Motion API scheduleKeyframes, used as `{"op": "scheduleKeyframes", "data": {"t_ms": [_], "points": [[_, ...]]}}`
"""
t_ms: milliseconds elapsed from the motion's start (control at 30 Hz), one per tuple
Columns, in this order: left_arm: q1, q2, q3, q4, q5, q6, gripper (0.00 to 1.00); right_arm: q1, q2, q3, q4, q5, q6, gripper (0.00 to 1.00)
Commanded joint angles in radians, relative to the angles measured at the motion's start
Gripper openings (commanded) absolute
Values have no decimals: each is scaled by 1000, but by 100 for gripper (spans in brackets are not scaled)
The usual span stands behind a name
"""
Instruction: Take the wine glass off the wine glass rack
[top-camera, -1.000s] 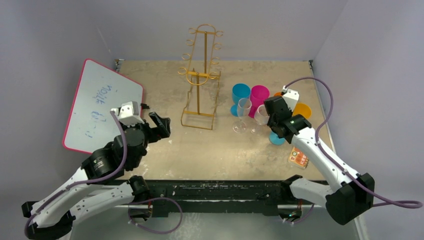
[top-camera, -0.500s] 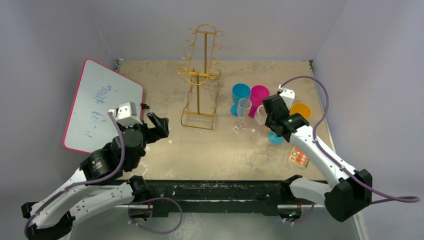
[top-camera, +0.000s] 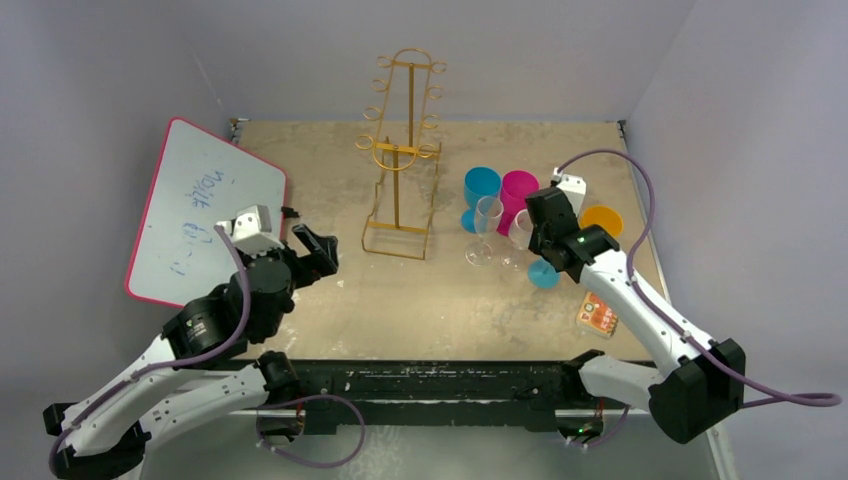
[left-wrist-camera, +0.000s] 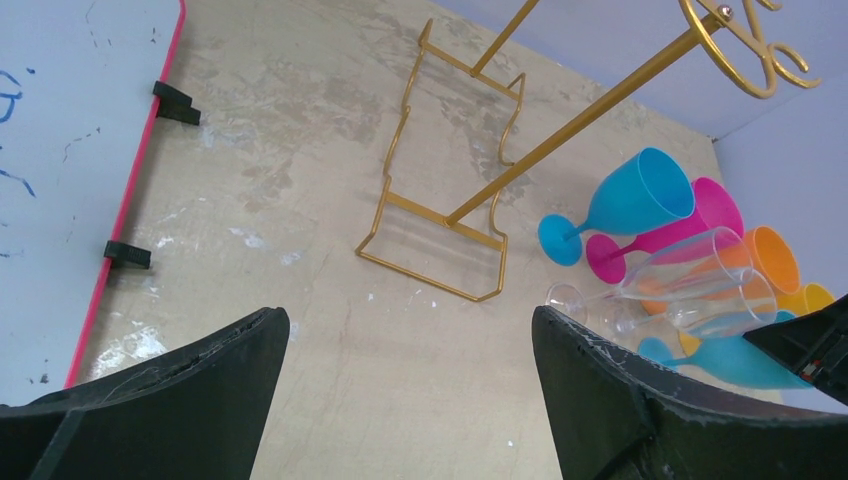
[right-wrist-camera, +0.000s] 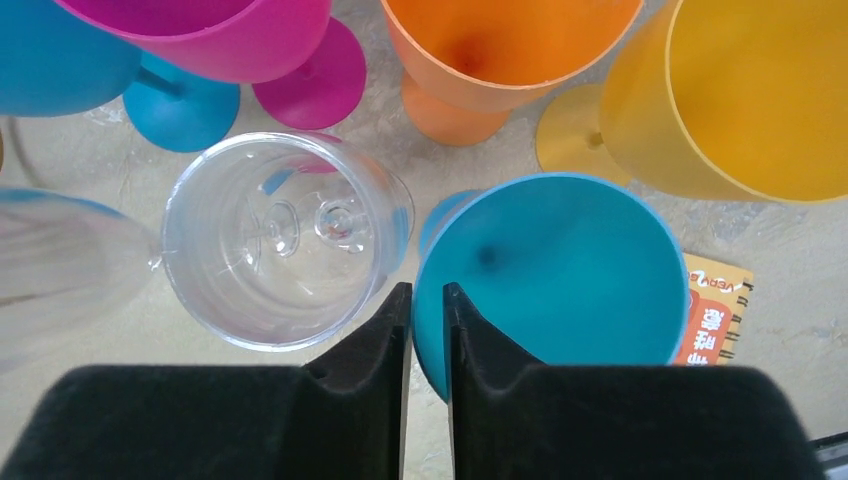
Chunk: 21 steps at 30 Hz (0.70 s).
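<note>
The gold wire wine glass rack (top-camera: 398, 190) stands at the back middle of the table with nothing on its hooks; its slanted post (left-wrist-camera: 545, 155) also shows in the left wrist view. A blue wine glass (right-wrist-camera: 560, 270) stands upright on the table, its foot (top-camera: 543, 272) showing under my right gripper (top-camera: 548, 245). From above, my right gripper (right-wrist-camera: 428, 288) straddles the rim of this glass, with its fingers a narrow gap apart. My left gripper (top-camera: 312, 250) hovers wide open over bare table left of the rack, holding nothing (left-wrist-camera: 407, 320).
A clear glass (right-wrist-camera: 285, 240) stands right beside the blue one. Another clear glass (top-camera: 487, 215), a blue (top-camera: 481, 185), a magenta (top-camera: 518, 188) and an orange-yellow one (top-camera: 605, 220) crowd round. A whiteboard (top-camera: 205, 215) leans at the left. An orange card (top-camera: 598, 316) lies near the right.
The right gripper's fingers have parted slightly from shut. The right gripper and the blue glass's foot have shifted a little to the left. The left arm has barely moved.
</note>
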Motion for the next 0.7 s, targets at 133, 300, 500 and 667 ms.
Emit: {"op": "scheduleKeyframes", "data": {"t_ms": [133,300,500,667], "points": [[0,6,16,3,-3,-46,91,-4,16,79,-29,1,-14,22],[0,28,38,-42,-37,-39,91,-4,-4,102,-57,26,-4,22],[0,36,43,-110,-84,-34,91,-4,-13,113,-68,35,-6,16],[0,27,45,-127,-85,-39,91,-4,8,113,-70,37,-5,12]]}}
